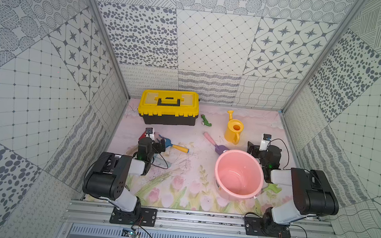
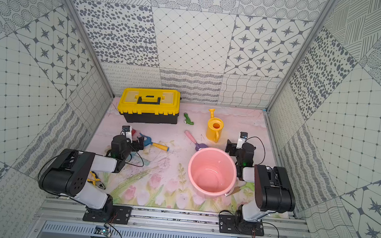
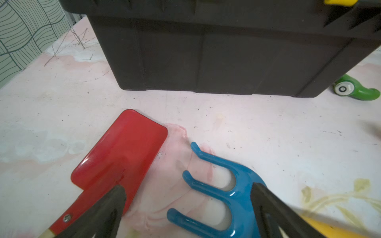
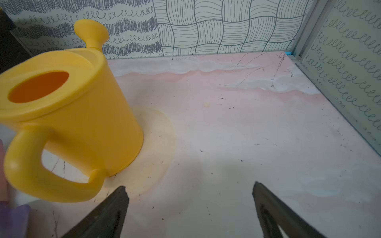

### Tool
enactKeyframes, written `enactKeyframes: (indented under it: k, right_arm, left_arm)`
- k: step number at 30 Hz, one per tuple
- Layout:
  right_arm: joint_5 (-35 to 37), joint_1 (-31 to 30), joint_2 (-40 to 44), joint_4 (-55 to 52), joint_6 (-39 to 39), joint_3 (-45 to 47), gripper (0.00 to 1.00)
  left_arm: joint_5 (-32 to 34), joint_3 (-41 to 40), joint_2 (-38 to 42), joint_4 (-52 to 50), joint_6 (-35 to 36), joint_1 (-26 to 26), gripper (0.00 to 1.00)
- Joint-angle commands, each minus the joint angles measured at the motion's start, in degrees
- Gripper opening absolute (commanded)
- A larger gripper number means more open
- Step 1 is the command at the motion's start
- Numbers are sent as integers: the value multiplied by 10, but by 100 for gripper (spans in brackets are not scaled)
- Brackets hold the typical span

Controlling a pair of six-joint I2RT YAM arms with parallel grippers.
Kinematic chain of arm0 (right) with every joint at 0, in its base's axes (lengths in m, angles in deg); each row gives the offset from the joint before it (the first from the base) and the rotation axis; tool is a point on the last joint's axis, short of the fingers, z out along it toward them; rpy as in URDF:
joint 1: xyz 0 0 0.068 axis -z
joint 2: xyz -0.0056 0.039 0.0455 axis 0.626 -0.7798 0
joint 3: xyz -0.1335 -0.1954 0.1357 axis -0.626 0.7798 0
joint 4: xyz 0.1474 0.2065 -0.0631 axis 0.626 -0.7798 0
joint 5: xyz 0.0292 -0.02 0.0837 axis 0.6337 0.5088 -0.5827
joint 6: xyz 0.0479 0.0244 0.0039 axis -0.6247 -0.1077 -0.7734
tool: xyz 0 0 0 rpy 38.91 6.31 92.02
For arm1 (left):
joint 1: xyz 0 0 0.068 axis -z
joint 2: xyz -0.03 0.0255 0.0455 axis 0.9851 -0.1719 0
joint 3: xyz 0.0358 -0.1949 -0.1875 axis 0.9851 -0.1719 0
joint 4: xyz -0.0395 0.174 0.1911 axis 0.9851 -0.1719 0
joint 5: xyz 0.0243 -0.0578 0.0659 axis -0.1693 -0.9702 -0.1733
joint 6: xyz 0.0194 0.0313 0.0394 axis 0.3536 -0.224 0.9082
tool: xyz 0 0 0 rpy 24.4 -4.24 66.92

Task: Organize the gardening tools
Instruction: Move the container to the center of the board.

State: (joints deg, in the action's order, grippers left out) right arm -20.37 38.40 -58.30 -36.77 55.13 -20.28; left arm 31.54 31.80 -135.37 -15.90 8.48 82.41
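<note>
Facing black toolbox [image 3: 206,51] close ahead, hovering left gripper [image 3: 188,186] released over glossy red spade [image 3: 123,152], three-pronged blue rake [image 3: 222,195], right gripper [image 4: 189,185] released above bare mat [image 4: 247,134].

red spade [image 3: 119,152]: handle cut off | purple trowel [image 1: 214,143]: head partly behind bucket [image 1: 221,167]

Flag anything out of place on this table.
The pliers beside the left arm are no gardening tool. The red spade, blue rake and purple trowel lie loose on the mat, outside the pink bucket.
</note>
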Motion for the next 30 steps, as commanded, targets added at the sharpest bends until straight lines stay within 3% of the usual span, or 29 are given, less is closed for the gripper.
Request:
enactKeyframes:
  k: [1,21,24,27,30]
  right_arm:
    - [2,-4,4,14,3,-8,97]
    - [2,-4,5,14,2,-8,97]
    - [4,-5,6,15,2,-7,97]
    - [48,-21,46,-4,5,-2,97]
    - [132,-44,136,-124,-3,-32,97]
  left_arm:
    - [-2,4,-2,25,12,5,100]
    - [-3,4,-1,28,14,6,100]
    - [15,24,30,-41,6,5,100]
    - [54,60,114,-160,-15,5,99]
    - [149,106,188,-276,-138,4,99]
